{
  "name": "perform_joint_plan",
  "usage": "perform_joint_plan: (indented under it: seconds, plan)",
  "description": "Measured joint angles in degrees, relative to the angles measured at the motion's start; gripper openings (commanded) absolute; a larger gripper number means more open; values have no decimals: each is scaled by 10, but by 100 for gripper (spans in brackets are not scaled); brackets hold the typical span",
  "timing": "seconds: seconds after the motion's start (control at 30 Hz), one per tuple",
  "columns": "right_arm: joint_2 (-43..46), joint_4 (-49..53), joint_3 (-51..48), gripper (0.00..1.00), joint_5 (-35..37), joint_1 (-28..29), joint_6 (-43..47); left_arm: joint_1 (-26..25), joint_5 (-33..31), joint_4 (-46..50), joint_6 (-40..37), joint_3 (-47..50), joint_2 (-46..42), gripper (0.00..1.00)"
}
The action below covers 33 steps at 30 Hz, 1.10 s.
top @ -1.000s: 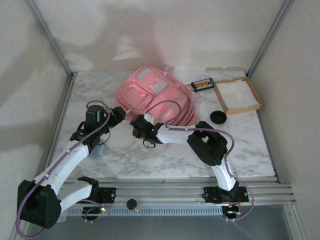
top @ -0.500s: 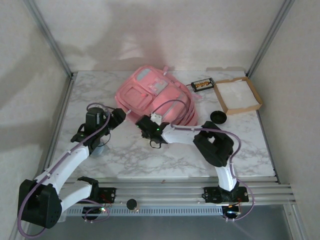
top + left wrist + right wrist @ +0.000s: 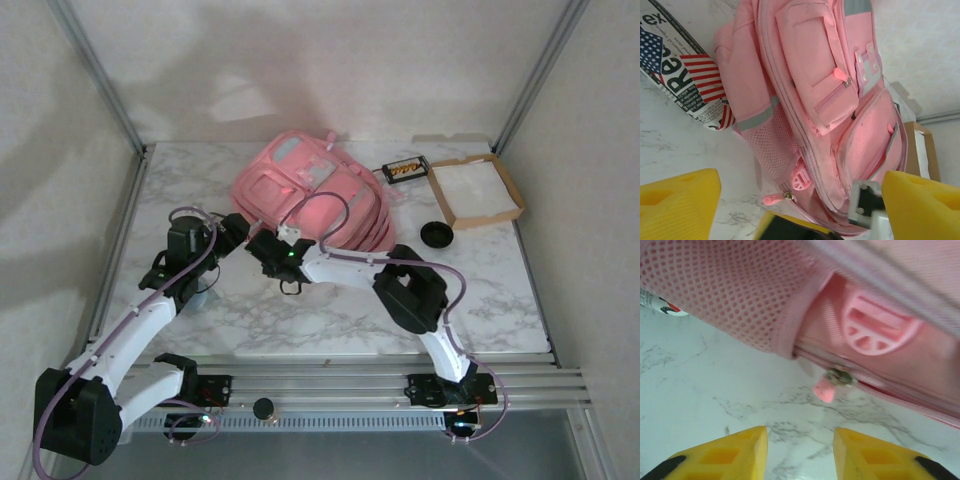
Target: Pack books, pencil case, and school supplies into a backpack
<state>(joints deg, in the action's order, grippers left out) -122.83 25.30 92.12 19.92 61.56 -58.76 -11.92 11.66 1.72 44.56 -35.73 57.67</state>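
Fingers of the right gripper [image 3: 800, 442] stand partly apart with nothing between them, just short of a pink zip pull [image 3: 824, 390] at the lower edge of the backpack [image 3: 310, 190], beside its mesh pocket [image 3: 730, 295]. That arm bends at the elbow and runs leftward over the marble table [image 3: 300, 315]. The left gripper [image 3: 800, 200] gapes wide and empty (yellow pads [image 3: 675, 205] at either side), aimed at the same near-left corner, its arm stretched forward. The backpack lies flat at the table's back middle, pockets up; a small black box [image 3: 405, 170] lies just right of it.
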Motion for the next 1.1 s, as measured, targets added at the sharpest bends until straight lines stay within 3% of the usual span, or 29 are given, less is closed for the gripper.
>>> perform_joint_plan:
  seconds: [0.17, 0.37, 0.8, 1.1]
  plan:
    - [-71, 57, 87, 42, 23, 0, -40, 12, -21, 4, -4, 3, 0, 85]
    - [-101, 110, 129, 33, 63, -1, -75, 21, -37, 3, -5, 6, 0, 87]
    - [-103, 130, 130, 18, 88, -13, -83, 32, -30, 11, -15, 20, -10, 90]
    - [-56, 66, 61, 3, 56, -13, -57, 32, -19, 9, -14, 23, -10, 92]
